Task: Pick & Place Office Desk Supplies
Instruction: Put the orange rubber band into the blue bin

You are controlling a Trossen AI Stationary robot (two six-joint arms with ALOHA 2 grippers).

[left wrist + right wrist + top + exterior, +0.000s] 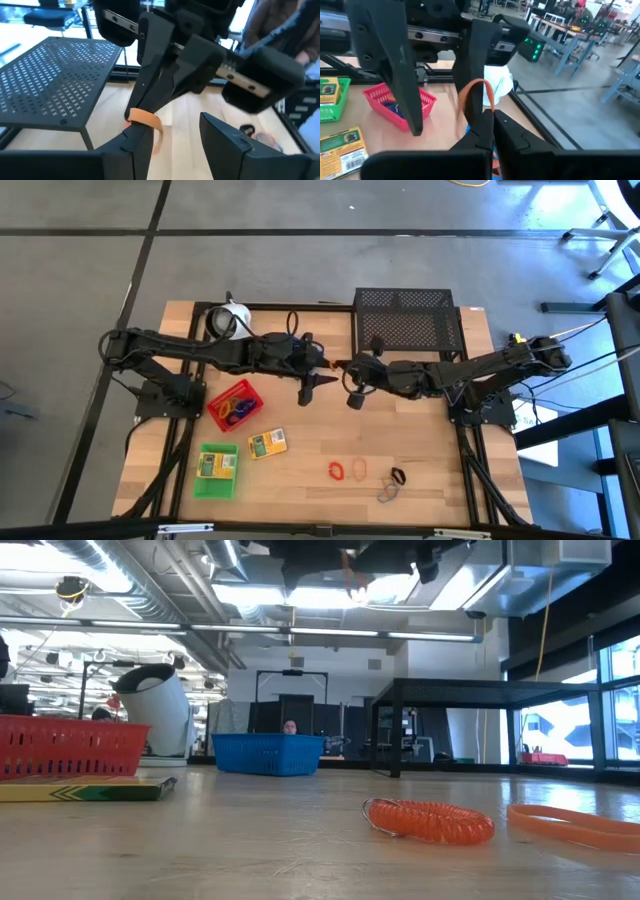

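Orange loop (335,365): from above it shows as a small orange spot between the two grippers, which meet above the table's middle. The left gripper (322,370) and right gripper (345,367) are almost touching. Counted here: one red tray (236,405) with loops inside, one green tray (217,471) holding one yellow-green box (211,465), a second box (267,443) on the wood, and four loops (346,470) lying near the front edge.

Low view: one orange coiled loop (430,821), one flat orange band (575,824), a blue tray (268,754) farther back.

Left wrist view: the left fingers (227,142) stand apart, one tip against the orange loop, which the right gripper carries.

Right wrist view: the right fingers (482,127) are pinched together on the orange loop, the left fingers just beyond.
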